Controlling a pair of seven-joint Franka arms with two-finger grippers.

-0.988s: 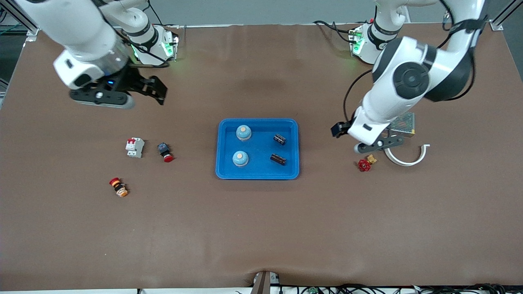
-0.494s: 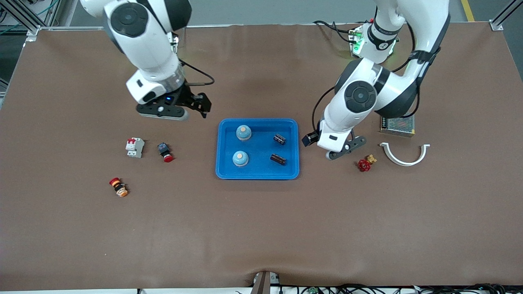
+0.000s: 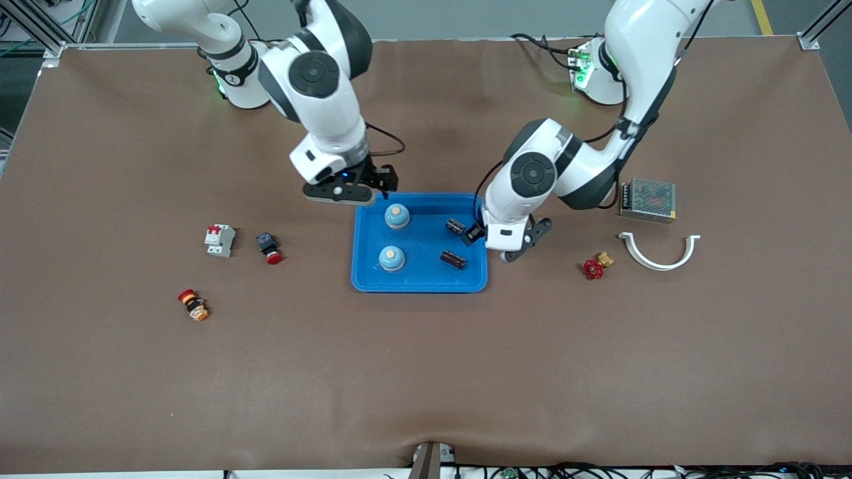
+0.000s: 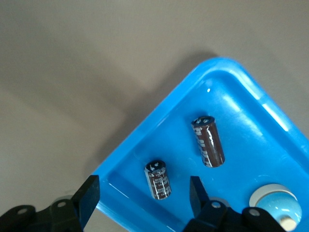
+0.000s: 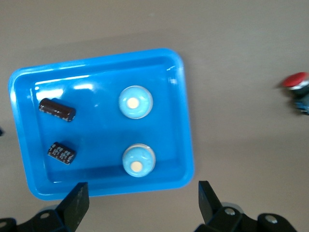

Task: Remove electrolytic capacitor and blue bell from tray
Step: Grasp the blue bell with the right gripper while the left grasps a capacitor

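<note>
Inside the glossy blue plastic tray (image 3: 419, 279) lie two dark cylindrical capacitors and two round, dome-shaped bells. The capacitor nearer the robots (image 3: 455, 227) and the capacitor nearer the camera (image 3: 452, 259) both rest on their sides toward the left arm's end of the tray, apart from each other, their dark sleeves printed with pale markings. The bell nearer the robots (image 3: 397, 215) and the bell nearer the camera (image 3: 391, 258) stand upright toward the right arm's end, each pale blue with a tan button on top.

The left tool (image 3: 500, 241) hangs over the tray's rim by the capacitors, its black fingers (image 4: 89, 194) spread apart with nothing between them. The right tool (image 3: 363, 186) hovers over the tray's corner closest to the right arm's base, its fingers (image 5: 77, 204) wide apart and empty.

On the smooth brown desk (image 3: 426, 372), toward the right arm's end, sit a white boxy circuit breaker (image 3: 219, 239), a red-capped push button (image 3: 269, 248) and another red-and-orange button (image 3: 193, 305). Toward the left arm's end lie a red valve handle with a brass fitting (image 3: 596, 265), a curved white plastic clip (image 3: 659, 251) and a perforated metal box (image 3: 647, 198).
</note>
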